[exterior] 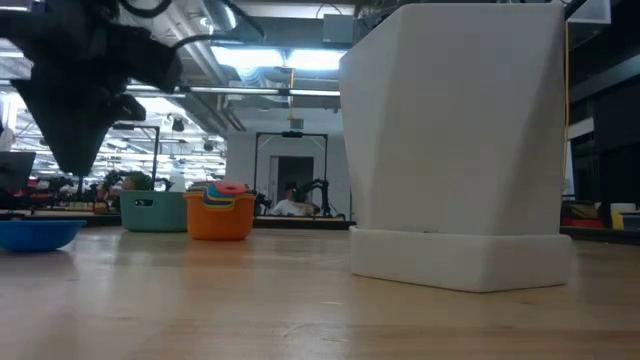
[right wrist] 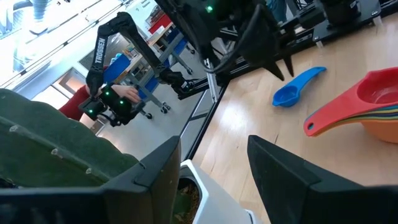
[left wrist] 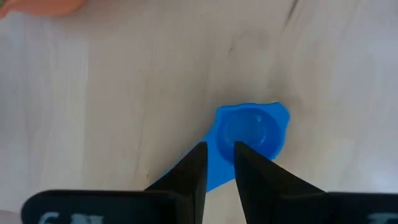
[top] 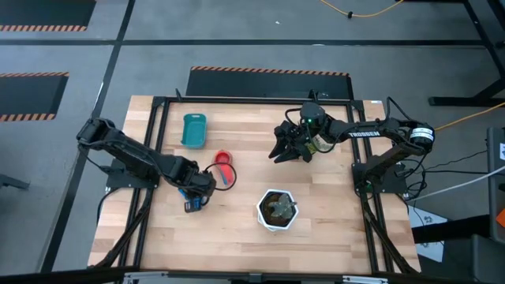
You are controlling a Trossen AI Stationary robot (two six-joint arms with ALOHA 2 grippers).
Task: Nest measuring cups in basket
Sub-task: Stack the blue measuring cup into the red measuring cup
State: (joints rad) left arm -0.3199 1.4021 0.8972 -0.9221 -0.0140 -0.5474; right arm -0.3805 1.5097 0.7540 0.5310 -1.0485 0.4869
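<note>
On table near stacked cups (top: 224,170), my left jaws (left wrist: 219,163) pinch blue cup (left wrist: 252,134) rim; thin grip may slip. Right jaws (right wrist: 214,168) open, idle.

- "TROSSEN" in white capitals runs along the right arm (top: 369,134), readable from overhead.
- The same lettering shows on the upper link of another dark arm (right wrist: 99,53) in the right wrist view, running lengthwise.
- Nothing else legible.
</note>
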